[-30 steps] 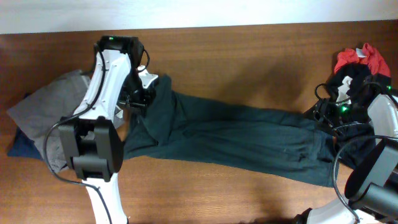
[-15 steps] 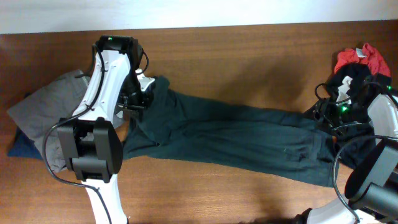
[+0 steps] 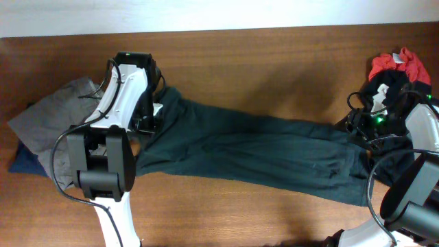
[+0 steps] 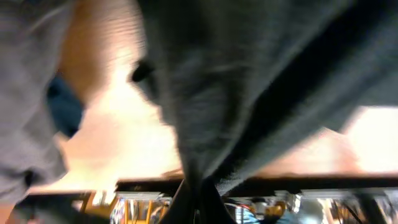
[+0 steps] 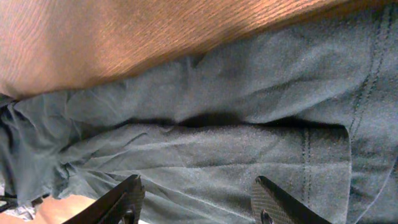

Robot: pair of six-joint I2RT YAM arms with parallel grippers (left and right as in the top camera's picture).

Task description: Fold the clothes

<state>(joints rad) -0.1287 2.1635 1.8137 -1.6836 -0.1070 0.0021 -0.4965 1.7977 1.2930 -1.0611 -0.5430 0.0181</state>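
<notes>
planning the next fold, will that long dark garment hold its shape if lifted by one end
Probably floppy: the garment creases softly and hangs in folds from the left gripper. Likely light: thin cloth. The trailing end would probably drag over the table.

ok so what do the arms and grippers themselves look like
The left arm and right arm both have white shells with bulky black cylindrical joints and thin black cables looping alongside. A small green light glows on the right one. The right gripper has flat matte black fingers.

garments (image 3: 260, 151) (image 3: 48, 120) (image 3: 20, 163) (image 3: 405, 63) (image 3: 394, 81) 5 (dark green, grey, navy, red, black) | robot arms (image 3: 127, 89) (image 3: 422, 127) 2 | table (image 3: 274, 62) 1
</notes>
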